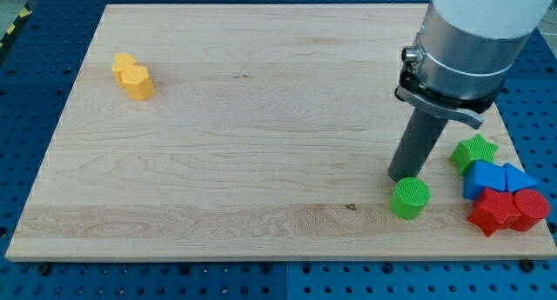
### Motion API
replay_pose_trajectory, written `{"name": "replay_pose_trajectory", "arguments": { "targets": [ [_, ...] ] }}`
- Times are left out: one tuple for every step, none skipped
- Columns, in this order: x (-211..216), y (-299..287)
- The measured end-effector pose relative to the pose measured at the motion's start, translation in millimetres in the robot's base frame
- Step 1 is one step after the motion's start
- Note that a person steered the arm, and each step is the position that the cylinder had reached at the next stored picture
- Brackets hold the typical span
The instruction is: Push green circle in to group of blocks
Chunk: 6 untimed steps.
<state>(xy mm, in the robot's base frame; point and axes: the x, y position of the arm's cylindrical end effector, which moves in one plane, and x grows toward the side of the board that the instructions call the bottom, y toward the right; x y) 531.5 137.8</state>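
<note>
The green circle lies on the wooden board near the view's bottom right. My tip rests just above and slightly left of it, touching or nearly touching its upper left edge. To the view's right of the circle sits a group of blocks: a green star, a blue cube, a blue triangle, a red star and a red block. A gap of board separates the green circle from the group.
Two yellow blocks sit together near the view's top left. The board's right edge and bottom edge run close to the group. Blue perforated table surface surrounds the board.
</note>
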Motion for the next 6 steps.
{"name": "replay_pose_trajectory", "arguments": {
  "targets": [
    [0.0,-28.7],
    [5.3,-46.9],
    [30.6,-45.4],
    [41.4,-36.5],
    [37.8,-9.5],
    [33.2,16.6]
  ]
}}
